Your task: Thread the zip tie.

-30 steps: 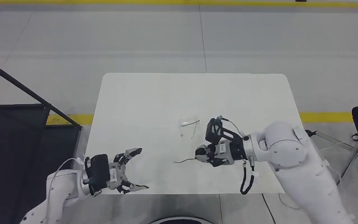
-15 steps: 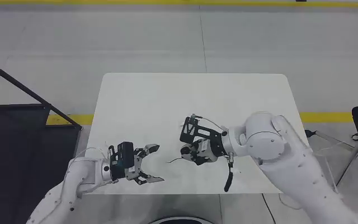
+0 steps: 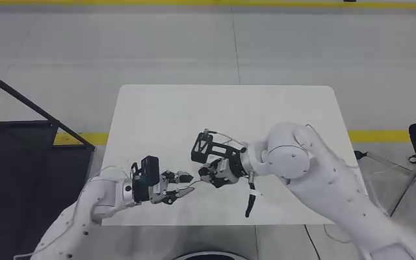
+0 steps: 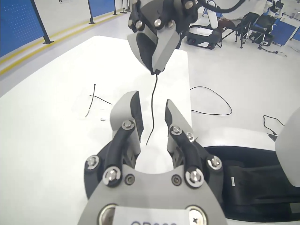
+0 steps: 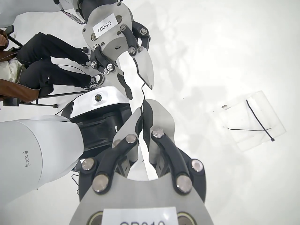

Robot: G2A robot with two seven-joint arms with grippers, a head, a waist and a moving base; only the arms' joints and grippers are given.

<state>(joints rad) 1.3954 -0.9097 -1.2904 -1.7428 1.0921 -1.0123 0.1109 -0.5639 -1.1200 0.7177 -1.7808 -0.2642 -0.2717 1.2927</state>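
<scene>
A thin black zip tie [image 4: 153, 99] hangs in the air above the table's front edge. My right gripper [image 5: 143, 105] is shut on one end of it, and the same grip shows in the left wrist view [image 4: 155, 71]. The free strap runs between the fingers of my left gripper [image 4: 151, 97], which is open with a gap on each side of the strap. From above, the left gripper [image 3: 185, 183] and the right gripper [image 3: 203, 177] face each other tip to tip. The left gripper [image 5: 140, 91] sits just past the short stub of tie [image 5: 142, 90].
A clear plastic bag [image 5: 269, 104] lies flat on the white table [image 3: 279, 117] behind the grippers, with two spare black zip ties [image 5: 257, 120] crossed on it. The same ties [image 4: 93, 97] show beside my left gripper.
The right gripper has carried the zip tie leftward. The left gripper has moved right to meet it and narrowed its fingers, so the strap now lies between them.
</scene>
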